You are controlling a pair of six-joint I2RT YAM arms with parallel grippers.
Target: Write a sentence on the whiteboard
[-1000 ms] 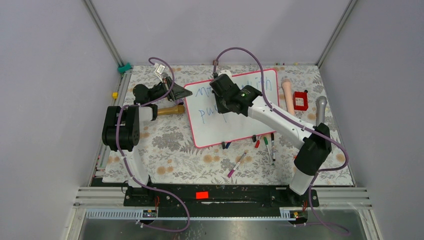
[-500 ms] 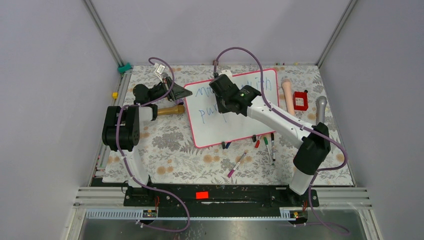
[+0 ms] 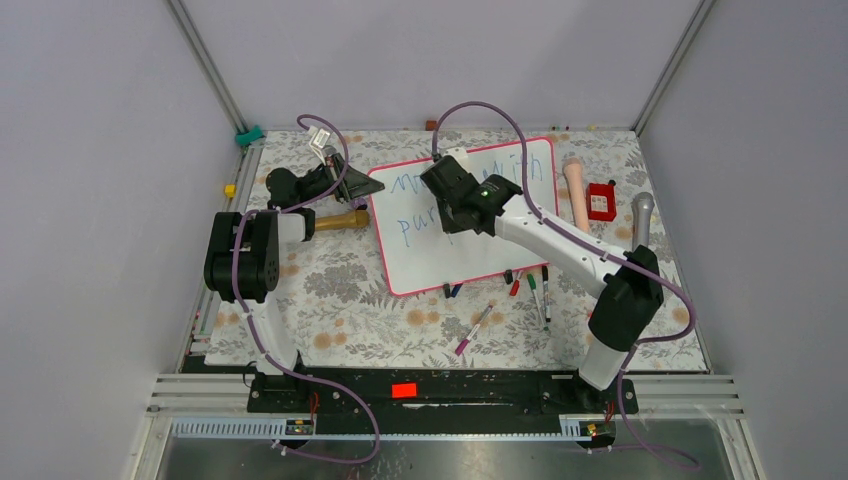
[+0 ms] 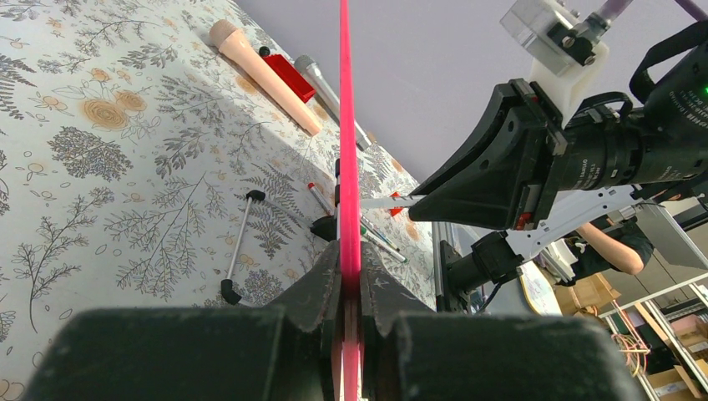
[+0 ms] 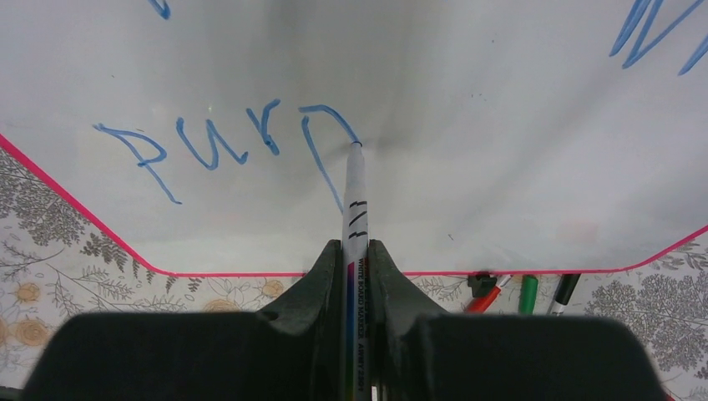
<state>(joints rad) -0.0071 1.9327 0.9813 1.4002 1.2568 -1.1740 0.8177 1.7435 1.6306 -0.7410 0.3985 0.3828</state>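
The whiteboard [image 3: 470, 255] lies tilted on the floral table, white with a pink rim [image 4: 345, 125]. My left gripper [image 4: 351, 259] is shut on its left edge [image 3: 368, 190]. My right gripper [image 5: 356, 251] is shut on a white whiteboard marker [image 5: 355, 196], and the marker's blue tip touches the board. The sentence [image 5: 209, 146] is blue handwriting reading "purp" in the second row, its last letter ending at the tip. Part of a first row [image 5: 651, 33] shows above it. In the top view the right arm [image 3: 470, 200] covers the middle of both rows [image 3: 405, 225].
Several markers [image 3: 535, 290] lie along the board's near edge, and a pink one [image 3: 473, 330] lies nearer the bases. A beige cylinder [image 3: 576, 190], a red box [image 3: 601, 201] and a grey-handled tool [image 3: 641, 220] lie at the right. A brass handle [image 3: 340, 221] lies left of the board.
My right wrist has shifted slightly to the right over the second row with the marker on the board. The left arm and the board have not moved.
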